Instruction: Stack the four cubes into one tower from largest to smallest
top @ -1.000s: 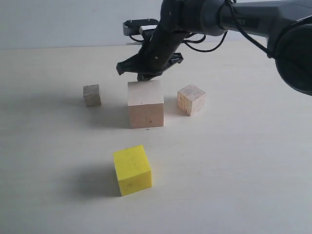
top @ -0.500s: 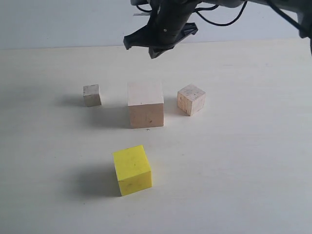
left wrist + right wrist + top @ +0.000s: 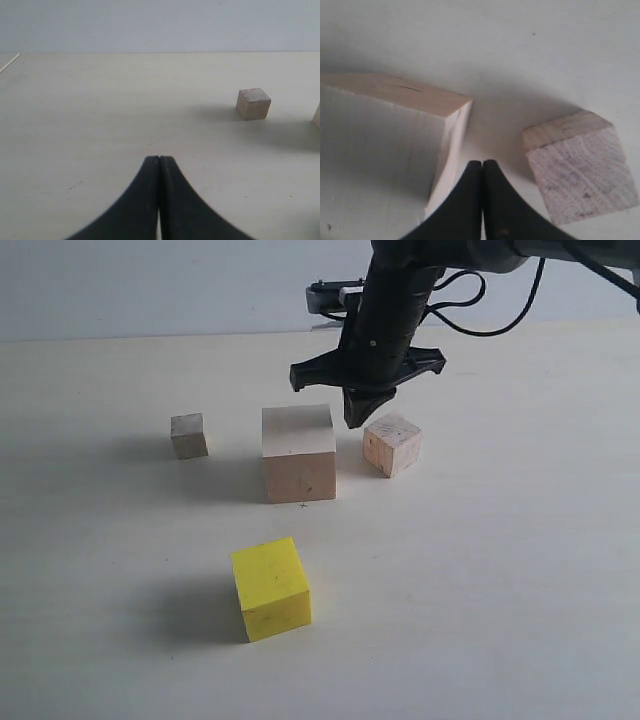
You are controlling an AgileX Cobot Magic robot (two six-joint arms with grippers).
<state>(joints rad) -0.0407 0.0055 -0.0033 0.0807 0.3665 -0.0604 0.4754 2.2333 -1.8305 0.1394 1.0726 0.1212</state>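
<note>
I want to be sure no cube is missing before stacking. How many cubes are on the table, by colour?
Pale wood: 3 (large cube, medium cube, tiny cube)
Yellow: 1 (yellow cube)
Total: 4

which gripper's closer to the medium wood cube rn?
Right. The right gripper hangs over the gap between the medium wood cube and large cube; the left gripper sits far off, past the tiny cube.

readable text: none | labels, brands: none | numbers, signs: none
</note>
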